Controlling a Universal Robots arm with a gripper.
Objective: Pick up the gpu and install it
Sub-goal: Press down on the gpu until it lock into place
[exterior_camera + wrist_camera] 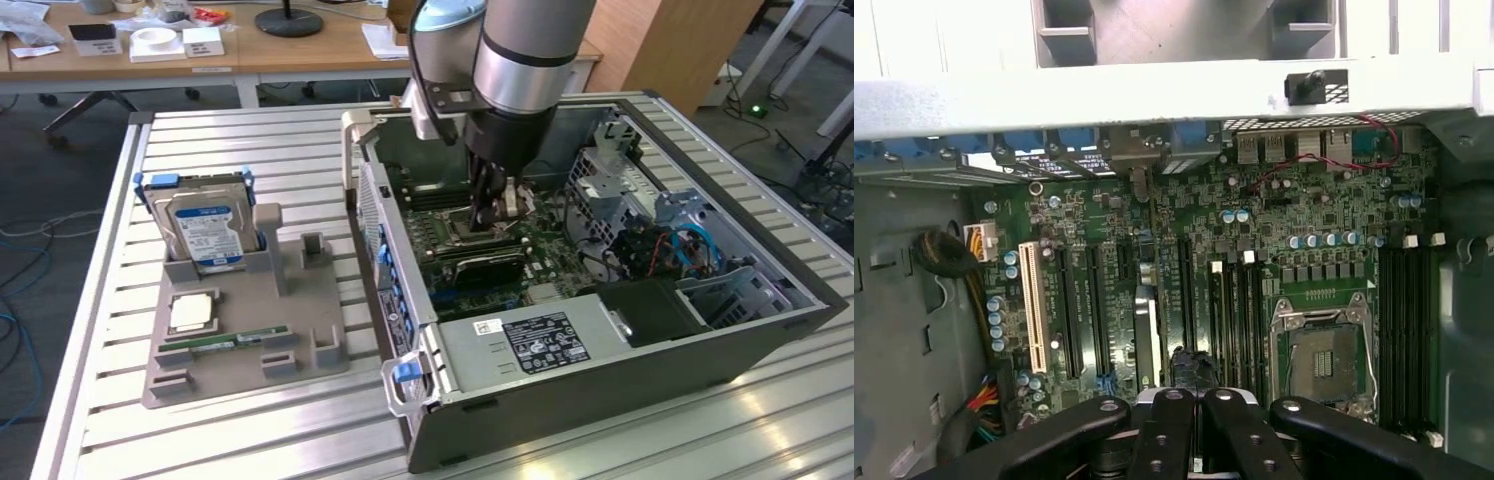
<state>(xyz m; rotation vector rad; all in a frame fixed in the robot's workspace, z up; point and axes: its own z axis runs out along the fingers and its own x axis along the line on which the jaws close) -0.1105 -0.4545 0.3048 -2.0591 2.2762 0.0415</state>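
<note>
The gpu is a thin dark card standing on edge in a slot of the motherboard inside the open computer case. In the exterior view the gpu lies low among the board's slots. My gripper reaches down into the case, just above the board and a little behind the card. Seen from the wrist, the gripper is shut, its black fingers pressed together with nothing held between them. The fingertips sit close beside the card's top edge; I cannot tell whether they touch it.
An empty processor socket and memory slots lie beside the gripper. The case walls, the drive cage and the power supply hem in the board. A grey parts holder on the exterior view's left carries a hard drive and a memory stick.
</note>
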